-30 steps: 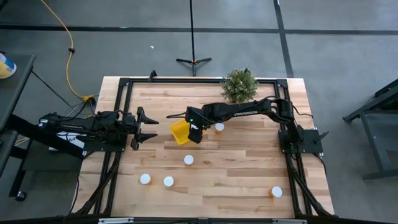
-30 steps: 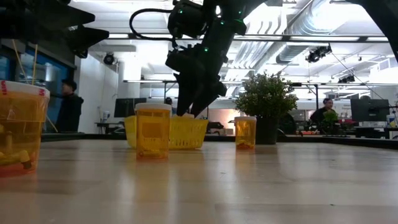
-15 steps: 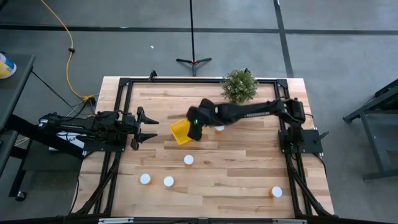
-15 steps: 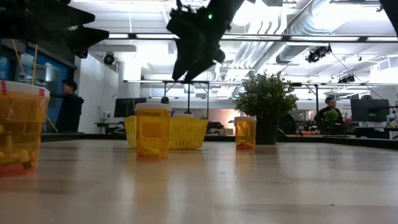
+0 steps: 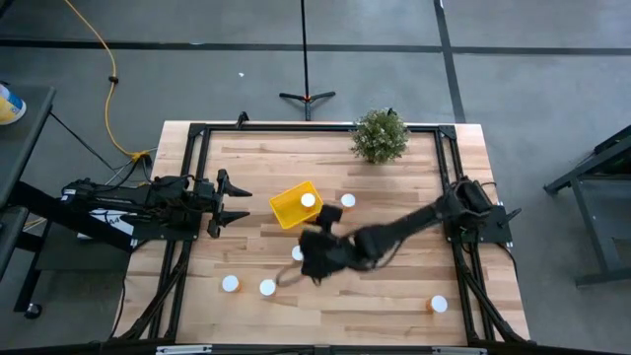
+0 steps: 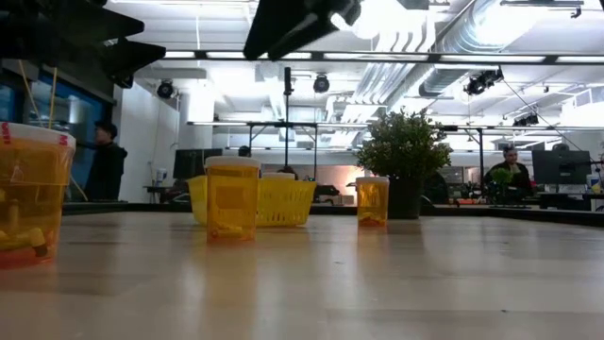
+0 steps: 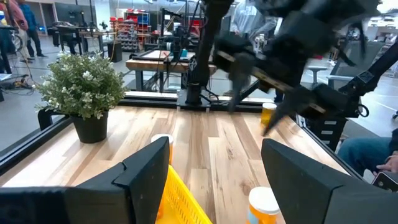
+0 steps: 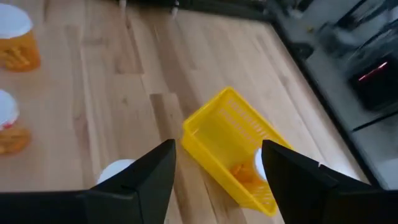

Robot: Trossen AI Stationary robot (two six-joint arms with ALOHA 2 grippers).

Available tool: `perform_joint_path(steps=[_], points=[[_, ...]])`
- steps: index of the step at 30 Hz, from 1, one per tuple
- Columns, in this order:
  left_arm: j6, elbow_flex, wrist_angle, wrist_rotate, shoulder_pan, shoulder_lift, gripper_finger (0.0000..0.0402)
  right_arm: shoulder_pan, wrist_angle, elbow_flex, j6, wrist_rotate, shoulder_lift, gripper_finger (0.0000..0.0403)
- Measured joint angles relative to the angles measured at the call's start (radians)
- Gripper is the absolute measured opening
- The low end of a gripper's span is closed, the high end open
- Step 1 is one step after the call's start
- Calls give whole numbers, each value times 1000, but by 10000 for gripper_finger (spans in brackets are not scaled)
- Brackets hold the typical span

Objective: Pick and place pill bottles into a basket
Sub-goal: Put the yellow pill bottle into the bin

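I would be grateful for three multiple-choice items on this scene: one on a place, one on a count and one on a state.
1. Where does the potted plant stand?
A. At the table's edge, apart from the basket
B. Inside the basket
C. Between the left arm's fingers

2. How many pill bottles lie inside the basket?
A. None
B. One
C. Four

3. How is the right gripper?
A. Shut on a pill bottle
B. Open and empty
C. Shut on the basket's rim

Answers:
1 A: the high view shows the plant by the table frame, clear of the basket.
2 B: a single white cap shows in the basket.
3 B: its wrist view shows the fingers apart with nothing between them.
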Motion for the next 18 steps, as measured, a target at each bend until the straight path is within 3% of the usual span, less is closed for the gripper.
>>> perform_joint_path(steps=[4,7,11,15,18], points=[[0,0,0,0,0,0,289,77,-6,-1,16,147,11,215],[0,0,-1,0,0,0,289,99,-7,-1,58,95,10,201],[0,0,-1,0,0,0,289,83,82,0,56,-151,17,182],[0,0,-1,0,0,0,289,61,233,-1,-93,-454,39,166],[0,0,-1,0,0,0,289,57,329,-1,-240,-542,40,154]])
